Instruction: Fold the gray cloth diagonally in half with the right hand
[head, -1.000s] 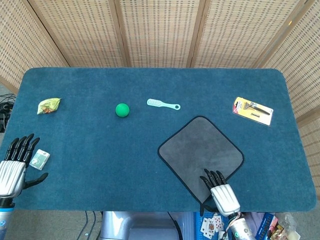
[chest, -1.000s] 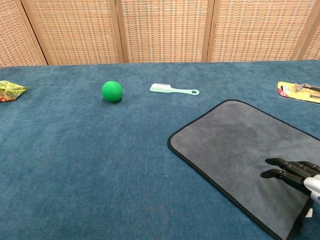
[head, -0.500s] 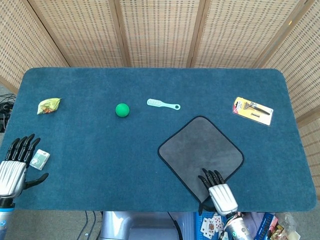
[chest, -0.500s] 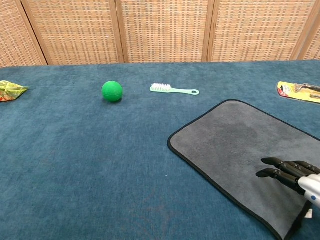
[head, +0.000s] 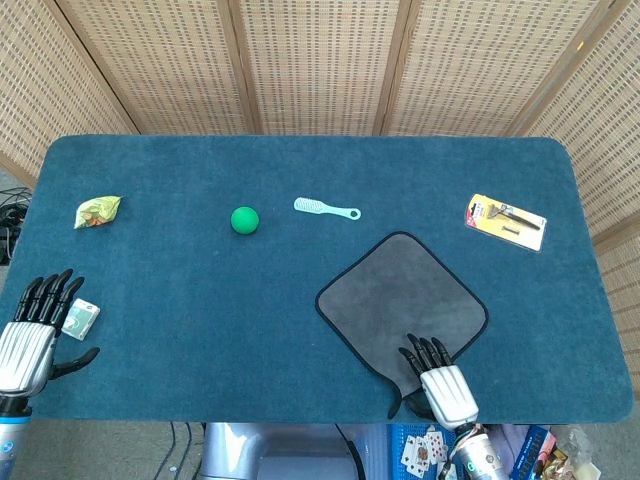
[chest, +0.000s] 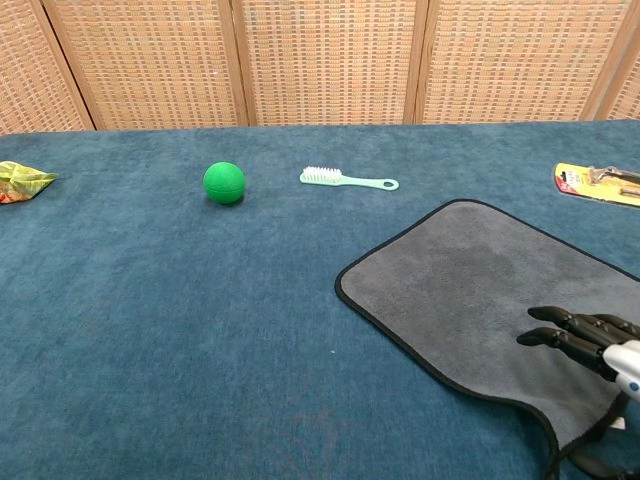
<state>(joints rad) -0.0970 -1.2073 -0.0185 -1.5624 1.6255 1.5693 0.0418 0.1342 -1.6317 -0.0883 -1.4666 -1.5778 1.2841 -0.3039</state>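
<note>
The gray cloth (head: 400, 295) with black trim lies flat as a diamond on the right half of the blue table; the chest view also shows the cloth (chest: 480, 280). My right hand (head: 437, 375) is at its near corner, fingers laid on top and thumb tucked under the edge, starting to close on that corner. In the chest view the right hand (chest: 590, 345) is at the lower right, and the cloth's edge beside it is pulled in and curled. My left hand (head: 30, 335) rests open at the table's near left, holding nothing.
A green ball (head: 244, 219) and a mint brush (head: 325, 209) lie beyond the cloth. A yellow razor pack (head: 505, 221) sits at the far right, a snack bag (head: 97, 211) at the far left, and a small packet (head: 79, 318) beside my left hand.
The right hand's thumb has gone under the cloth's near corner, and the trim there has bunched and pulled inward. The left hand has barely moved.
</note>
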